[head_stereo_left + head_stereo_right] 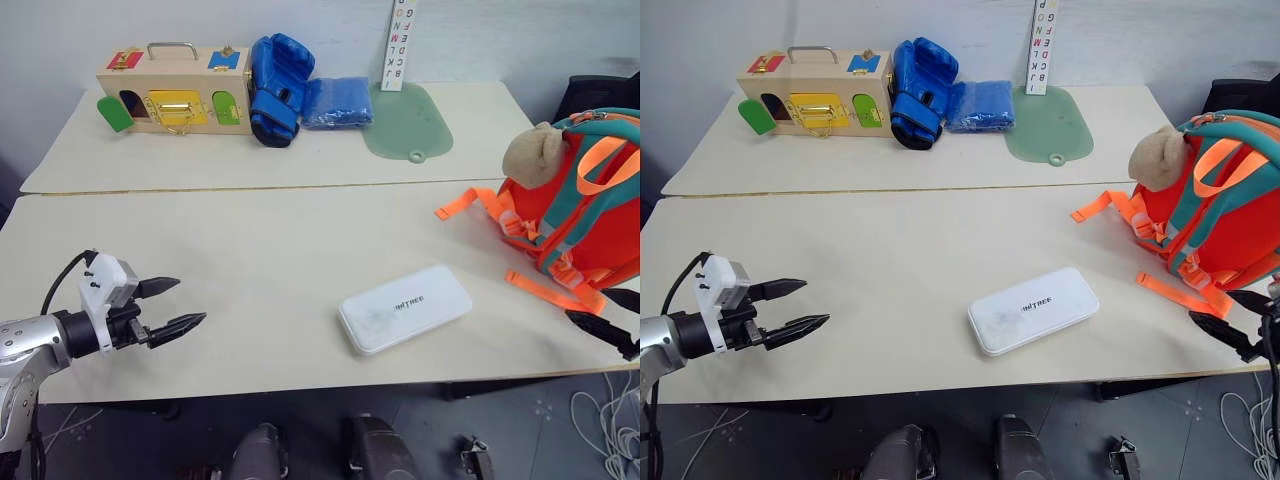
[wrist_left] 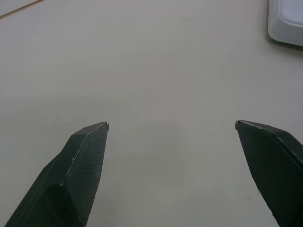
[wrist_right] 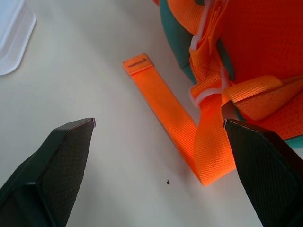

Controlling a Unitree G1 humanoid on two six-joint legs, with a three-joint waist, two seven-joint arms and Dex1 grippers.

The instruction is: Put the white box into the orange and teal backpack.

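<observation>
Head stereo looks down over table [image 1: 250,260]; wrist cams close, low.

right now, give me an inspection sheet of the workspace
surface: two pale tables pushed together, seam between them.
job's things: white box lies flat near the front edge; orange and teal backpack sits at the right, plush toy on it, straps trailing on the table.
clutter: wooden box, blue boxing glove, blue cloth, green mat, letter strip on the far table.
grippers: left gripper open, empty; right gripper open over a strap.
cables: white cables on the floor, right.
surroundings: pale wall behind.
</observation>
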